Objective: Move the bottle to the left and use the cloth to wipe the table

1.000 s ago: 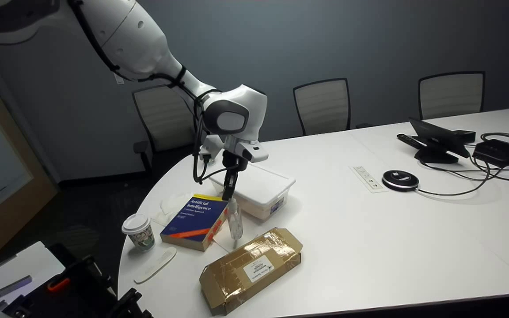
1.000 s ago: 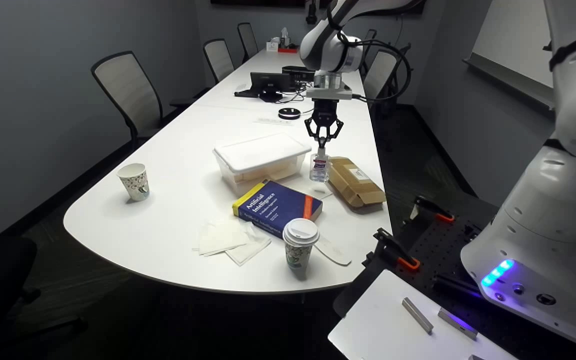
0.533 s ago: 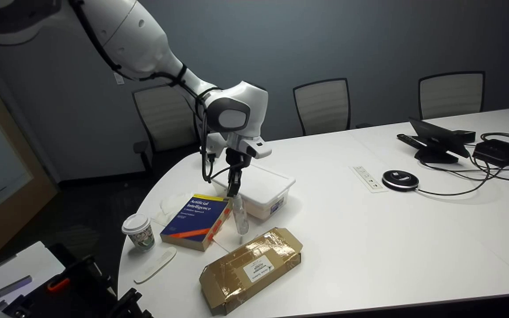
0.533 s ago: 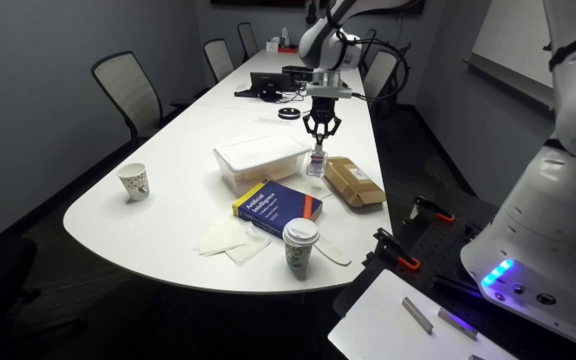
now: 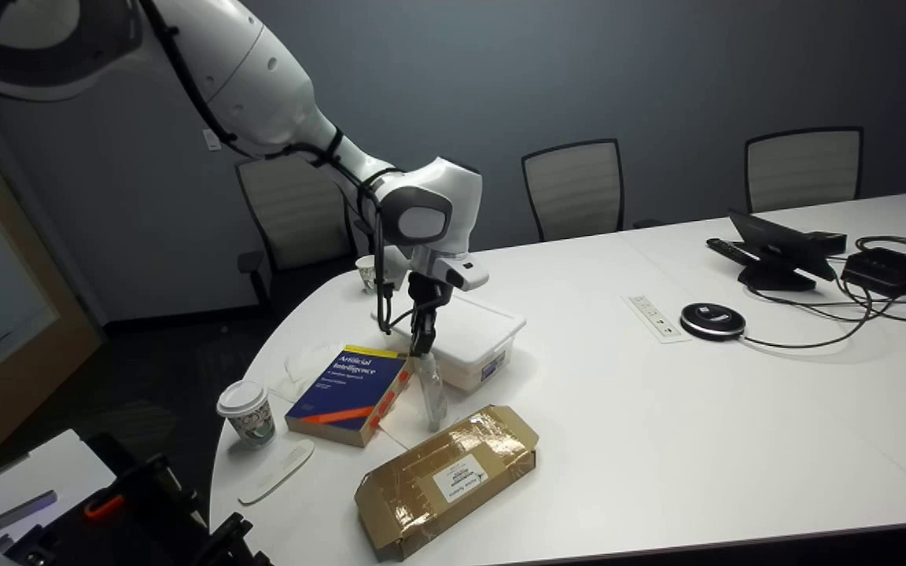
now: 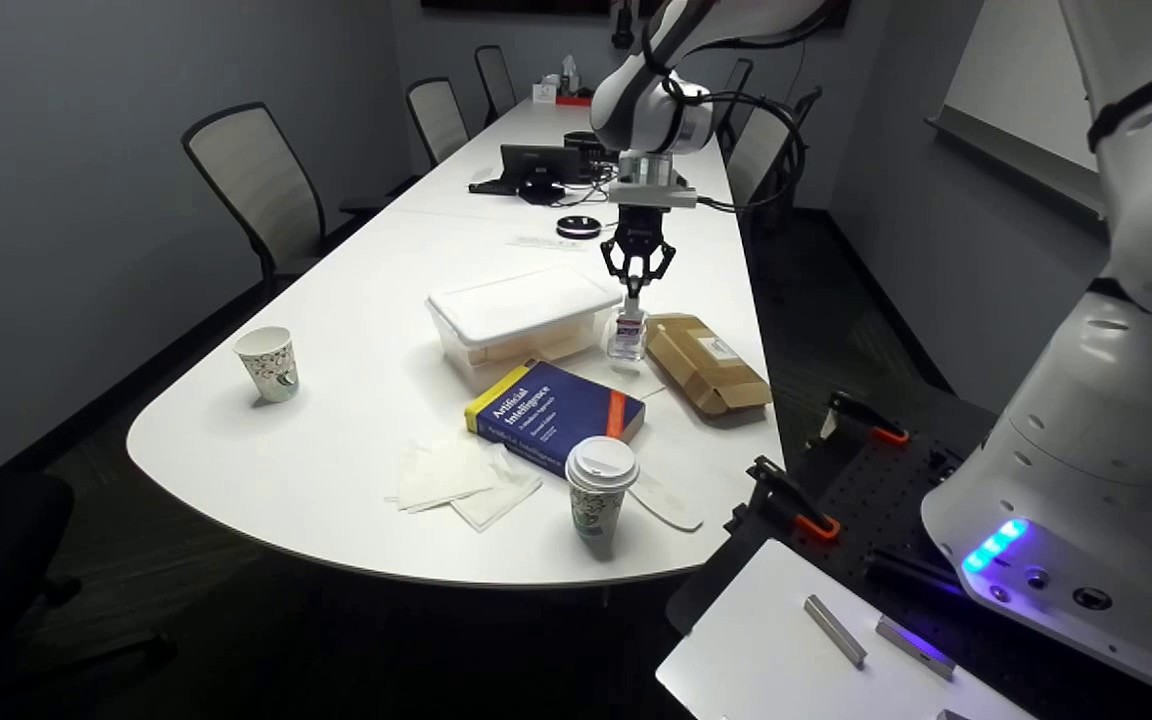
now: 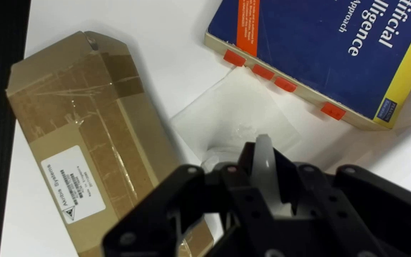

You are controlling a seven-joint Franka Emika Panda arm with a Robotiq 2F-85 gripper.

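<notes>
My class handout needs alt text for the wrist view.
A black gripper holds a mostly hidden clear bottle by its whitish cap. A taped brown cardboard box lies at left and a blue textbook with red tabs at upper right; between them, a thin pale sheet lies on a white table.

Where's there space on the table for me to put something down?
There's a big bare patch of table between the carton and the black disc. Another lies between the open cup and the tub. It's crowded around the bottle in the fingers: tub, book and carton sit close. The lidded cup crowds the book too.
</notes>
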